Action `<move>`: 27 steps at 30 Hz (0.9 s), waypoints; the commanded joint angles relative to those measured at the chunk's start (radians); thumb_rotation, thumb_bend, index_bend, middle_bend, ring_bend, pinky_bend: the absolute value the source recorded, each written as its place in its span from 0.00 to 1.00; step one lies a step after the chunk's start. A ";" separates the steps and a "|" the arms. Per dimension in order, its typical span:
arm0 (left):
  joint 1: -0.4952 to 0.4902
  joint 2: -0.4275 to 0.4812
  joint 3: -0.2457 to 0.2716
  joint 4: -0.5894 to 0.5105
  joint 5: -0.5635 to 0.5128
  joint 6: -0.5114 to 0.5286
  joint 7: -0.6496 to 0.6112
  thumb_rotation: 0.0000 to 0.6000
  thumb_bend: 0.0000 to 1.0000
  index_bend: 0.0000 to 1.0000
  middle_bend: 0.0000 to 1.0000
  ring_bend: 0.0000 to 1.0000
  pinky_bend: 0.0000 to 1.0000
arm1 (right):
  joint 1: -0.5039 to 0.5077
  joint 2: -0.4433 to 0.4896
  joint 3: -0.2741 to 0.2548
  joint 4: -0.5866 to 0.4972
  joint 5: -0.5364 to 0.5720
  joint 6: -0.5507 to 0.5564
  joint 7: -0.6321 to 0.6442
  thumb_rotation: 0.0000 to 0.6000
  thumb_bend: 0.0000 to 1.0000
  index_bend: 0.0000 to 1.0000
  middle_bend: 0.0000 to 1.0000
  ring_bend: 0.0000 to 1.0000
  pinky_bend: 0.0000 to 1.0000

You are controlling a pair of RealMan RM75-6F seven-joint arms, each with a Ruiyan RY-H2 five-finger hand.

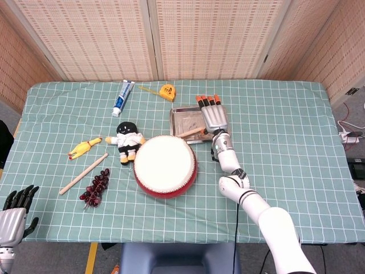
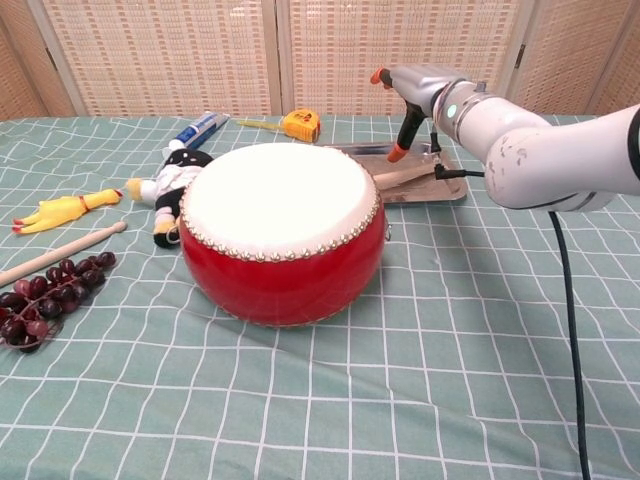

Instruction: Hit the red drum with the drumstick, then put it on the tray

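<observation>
A table under a green checked cloth [image 1: 285,114] fills the frame. At centre sit a red drum [image 1: 165,165] and a tray [image 1: 183,120]; upper left lie a toothpaste tube [image 1: 122,98] and tape measure [image 1: 167,91]. At left are a doll [image 1: 128,139], rubber chicken [image 1: 83,148], stick [image 1: 83,173] and grapes [image 1: 96,187].

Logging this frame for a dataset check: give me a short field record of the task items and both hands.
drumstick: lying in the tray, near end over its front edge
tray: metal, behind the red drum
red drum: upright on the table, skin up
right hand: above the tray, fingers spread, holding nothing
left hand: at the table's near left corner, holding nothing
</observation>
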 commanded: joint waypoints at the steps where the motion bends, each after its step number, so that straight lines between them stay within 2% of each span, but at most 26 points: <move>1: 0.001 0.000 -0.001 0.000 -0.001 0.001 -0.002 1.00 0.31 0.09 0.05 0.08 0.02 | -0.003 0.004 0.003 -0.013 0.005 0.004 -0.005 1.00 0.00 0.00 0.06 0.00 0.03; 5: 0.002 -0.001 -0.001 0.005 -0.001 0.001 -0.008 1.00 0.31 0.09 0.05 0.08 0.02 | -0.031 0.029 -0.007 -0.060 -0.010 0.035 0.014 1.00 0.00 0.00 0.06 0.00 0.03; 8: 0.000 -0.002 -0.002 0.011 0.000 0.001 -0.013 1.00 0.31 0.09 0.05 0.08 0.02 | -0.080 0.078 -0.032 -0.141 -0.040 0.079 0.032 1.00 0.00 0.00 0.06 0.00 0.05; 11: -0.001 -0.003 -0.006 0.016 0.000 0.004 -0.021 1.00 0.31 0.09 0.05 0.08 0.02 | -0.152 0.159 -0.072 -0.278 -0.087 0.159 0.034 1.00 0.00 0.03 0.06 0.02 0.09; 13: -0.003 -0.005 -0.008 0.018 0.000 0.004 -0.024 1.00 0.31 0.09 0.05 0.08 0.02 | -0.212 0.232 -0.097 -0.407 -0.110 0.217 0.025 1.00 0.00 0.07 0.06 0.04 0.11; 18: -0.013 -0.005 -0.014 0.014 0.010 0.006 -0.025 1.00 0.31 0.09 0.05 0.08 0.02 | -0.348 0.426 -0.138 -0.739 -0.111 0.319 -0.054 1.00 0.08 0.13 0.07 0.07 0.13; 21: -0.019 -0.005 -0.018 0.011 0.013 0.008 -0.027 1.00 0.31 0.09 0.05 0.08 0.02 | -0.422 0.524 -0.166 -0.903 -0.113 0.384 -0.094 1.00 0.12 0.14 0.08 0.08 0.13; 27: -0.024 -0.003 -0.027 0.009 0.016 0.018 -0.033 1.00 0.31 0.09 0.05 0.08 0.02 | -0.569 0.677 -0.235 -1.128 -0.147 0.502 -0.073 1.00 0.12 0.15 0.08 0.08 0.13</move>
